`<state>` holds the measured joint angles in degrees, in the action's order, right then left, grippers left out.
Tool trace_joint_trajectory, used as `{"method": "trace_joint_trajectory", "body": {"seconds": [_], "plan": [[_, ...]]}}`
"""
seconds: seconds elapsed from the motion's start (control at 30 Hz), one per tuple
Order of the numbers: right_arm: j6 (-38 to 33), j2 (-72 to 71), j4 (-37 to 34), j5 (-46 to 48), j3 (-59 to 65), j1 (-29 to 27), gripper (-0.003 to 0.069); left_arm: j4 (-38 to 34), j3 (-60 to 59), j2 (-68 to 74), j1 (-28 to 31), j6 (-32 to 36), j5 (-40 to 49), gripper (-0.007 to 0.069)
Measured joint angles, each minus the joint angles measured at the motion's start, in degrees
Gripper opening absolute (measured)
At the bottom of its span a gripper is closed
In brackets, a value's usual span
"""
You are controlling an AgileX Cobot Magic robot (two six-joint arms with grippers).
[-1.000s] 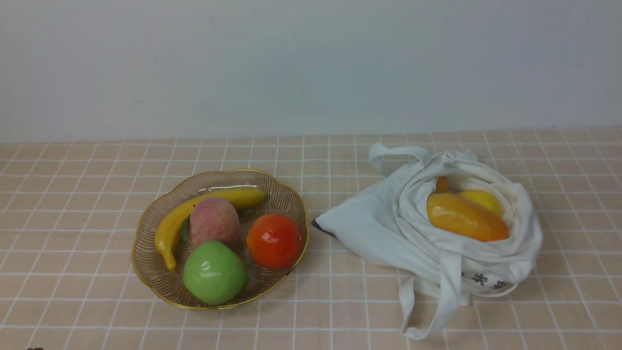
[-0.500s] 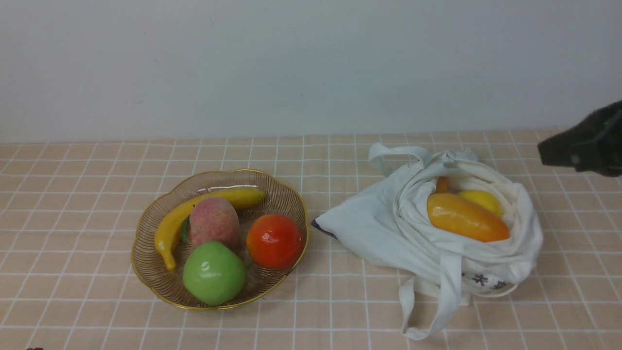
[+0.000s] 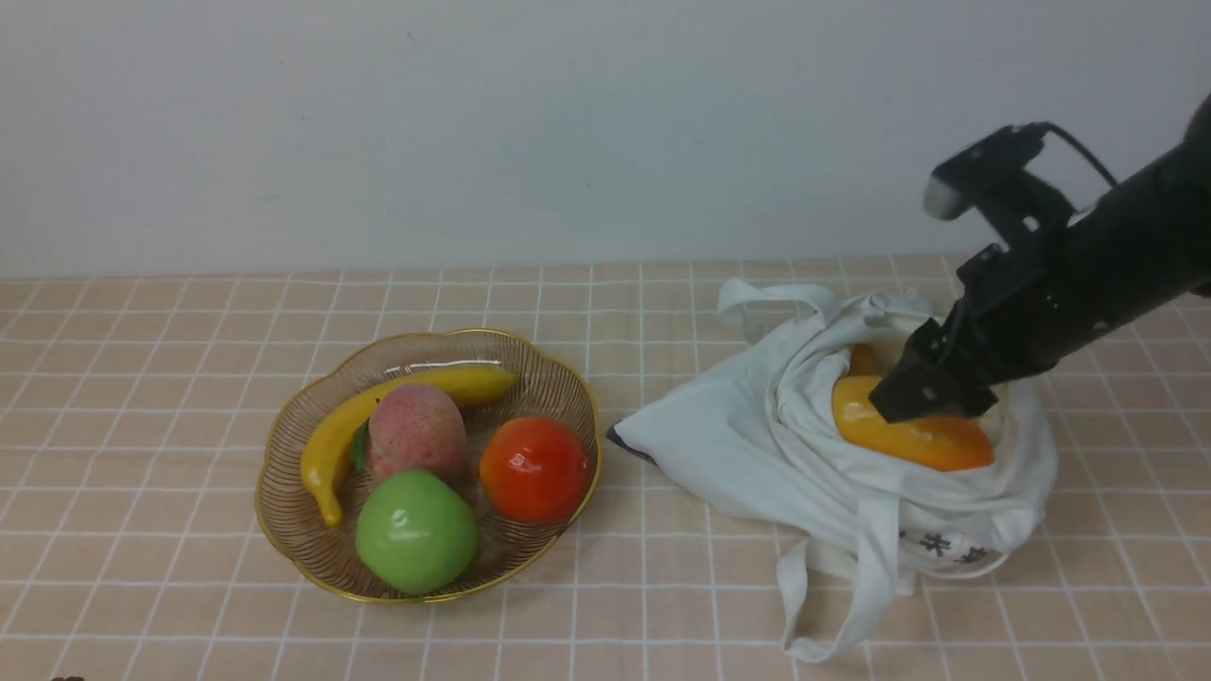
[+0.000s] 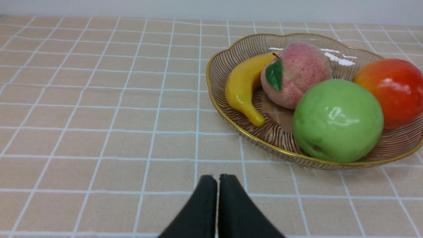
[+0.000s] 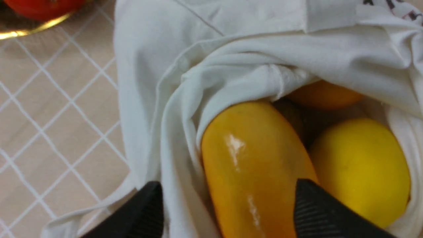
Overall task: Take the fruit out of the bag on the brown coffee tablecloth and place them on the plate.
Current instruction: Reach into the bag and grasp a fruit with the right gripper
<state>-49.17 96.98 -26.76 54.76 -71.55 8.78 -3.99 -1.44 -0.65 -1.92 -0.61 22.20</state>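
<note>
The white cloth bag [image 3: 757,435] lies on the peach-brown grid tablecloth [image 3: 142,378] at the right, mouth open. Inside are a long yellow-orange mango [image 3: 937,443], a small orange ball [image 3: 861,359] and a yellow lemon [image 5: 360,168], which the arm hides in the front view. My right gripper [image 3: 922,397] is open, its fingers either side of the mango [image 5: 251,158] at the bag's mouth; one finger is outside the cloth fold. My left gripper [image 4: 216,178] is shut and empty, over the tablecloth near the gold wire plate [image 4: 277,145].
The plate [image 3: 284,511] at the left holds a banana [image 3: 331,445], a pink peach [image 3: 416,430], a green apple [image 3: 416,530] and a red-orange fruit [image 3: 535,468]. One of the bag's strap handles [image 3: 851,605] trails toward the front edge. A grey wall stands behind.
My right arm has come in from the right edge and moved down and left over the bag's mouth. The bag, fruit and plate have not moved.
</note>
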Motion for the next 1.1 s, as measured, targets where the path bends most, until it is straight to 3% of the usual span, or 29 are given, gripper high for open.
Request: {"method": "trace_joint_trajectory", "body": {"seconds": [0.07, 0.13, 0.37, 0.5, 0.63, 0.93, 1.1], "plan": [[1.6, 1.9, 2.8, -1.7, -0.7, 0.9, 0.0605, 0.0, 0.0, 0.0, 0.0, -0.1, 0.0, -0.0008], [2.9, 3.1, 4.3, -3.0, -1.0, 1.2, 0.0653, 0.0, 0.0, 0.0, 0.0, -0.1, 0.0, -0.0008], [5.2, 6.1, 5.5, -4.0, -1.1, 1.3, 0.0687, 0.0, 0.0, 0.0, 0.0, -0.1, 0.0, -0.0008], [6.5, 7.2, 5.5, -4.0, -1.1, 1.3, 0.0650, 0.0, 0.0, 0.0, 0.0, -0.2, 0.0, -0.0008], [7.3, 7.2, 6.6, -3.5, -1.6, 1.3, 0.0503, 0.0, 0.0, 0.0, 0.0, -0.2, 0.0, -0.0008], [21.2, 7.2, 17.0, 7.9, -8.8, 1.3, 0.0501, 0.0, 0.0, 0.0, 0.0, -0.2, 0.0, -0.0008], [26.6, 5.7, 18.1, 13.1, -12.0, 1.3, 0.0501, 0.0, 0.0, 0.0, 0.0, -0.2, 0.0, -0.0008]]}}
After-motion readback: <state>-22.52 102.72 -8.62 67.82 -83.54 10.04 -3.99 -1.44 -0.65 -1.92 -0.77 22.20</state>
